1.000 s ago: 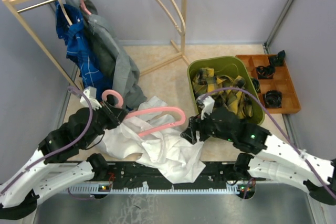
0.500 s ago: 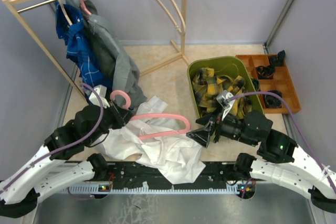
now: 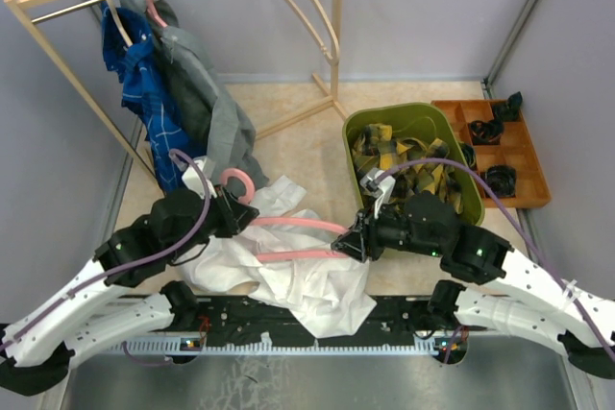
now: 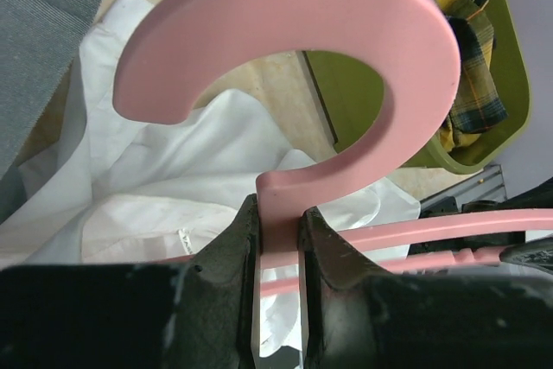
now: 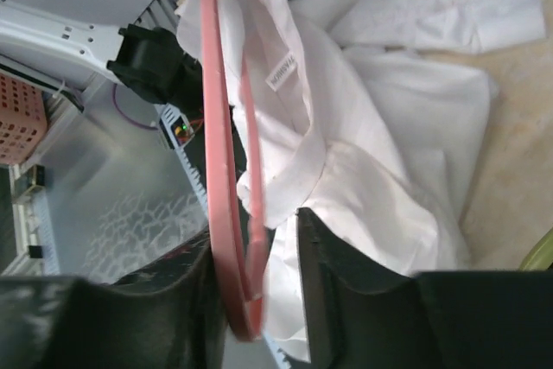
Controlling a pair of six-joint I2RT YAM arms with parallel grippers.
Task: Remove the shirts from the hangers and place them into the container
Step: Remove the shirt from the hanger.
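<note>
Your left gripper (image 4: pixel 281 213) squeezes the pink hanger (image 4: pixel 380 49) just under its hook, and your right gripper (image 5: pixel 255 244) has its fingers apart around the hanger's far end, beside the white shirt (image 5: pixel 389 127).

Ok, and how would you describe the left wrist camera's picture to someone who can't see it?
The left gripper pinches the neck of a pink hanger, its big hook curving overhead. Behind it lies a crumpled white shirt, and at upper right the olive-green container holds a yellow-and-black plaid shirt.
</note>
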